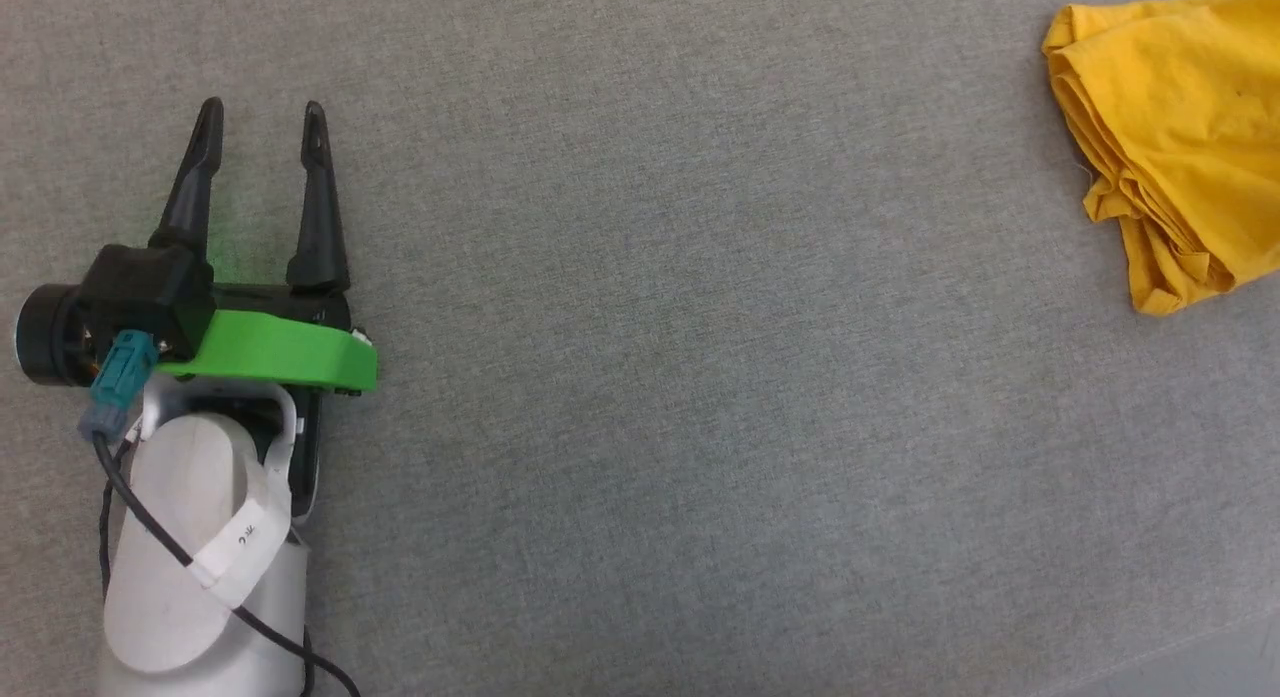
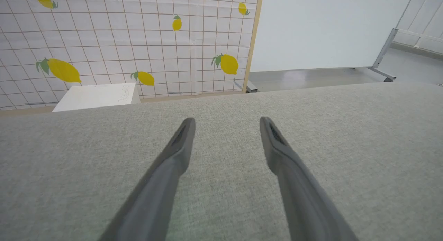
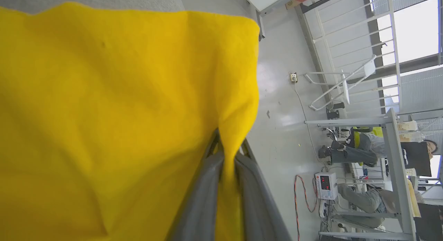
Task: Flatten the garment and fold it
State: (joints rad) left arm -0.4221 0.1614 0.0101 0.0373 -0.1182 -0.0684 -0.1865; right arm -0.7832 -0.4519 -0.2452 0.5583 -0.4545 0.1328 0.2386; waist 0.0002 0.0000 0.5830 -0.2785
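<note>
The left gripper (image 1: 262,105) is seen in the head view at about 9 o'clock, its two dark fingers spread wide and pointing toward 12 o'clock, with nothing held between them. It is carried above a green bracket (image 1: 285,347) and a pale forearm (image 1: 200,537) over the grey fabric surface (image 1: 700,377). The garment (image 1: 1180,127) is found at about 2 o'clock in that view, well apart from the left gripper. It is bunched into layered folds on the grey surface and cut off by the picture's right edge. In the left wrist view the left gripper (image 2: 227,119) is shown parted above the grey fabric surface (image 2: 69,147); a gridded white backdrop (image 2: 104,44) with lemon prints is seen toward 11 o'clock, a white box (image 2: 97,97) just before it, and a plain white panel (image 2: 328,26) toward 1 o'clock. In the right wrist view the right gripper (image 3: 228,147) is closed narrowly on a fold of the garment (image 3: 121,113) — the yellow cloth is pinched between the two fingers and spread from 6 through 9 to 12 o'clock. A pale floor (image 3: 283,113) and a seated person (image 3: 360,144) are seen toward 3 o'clock.
</note>
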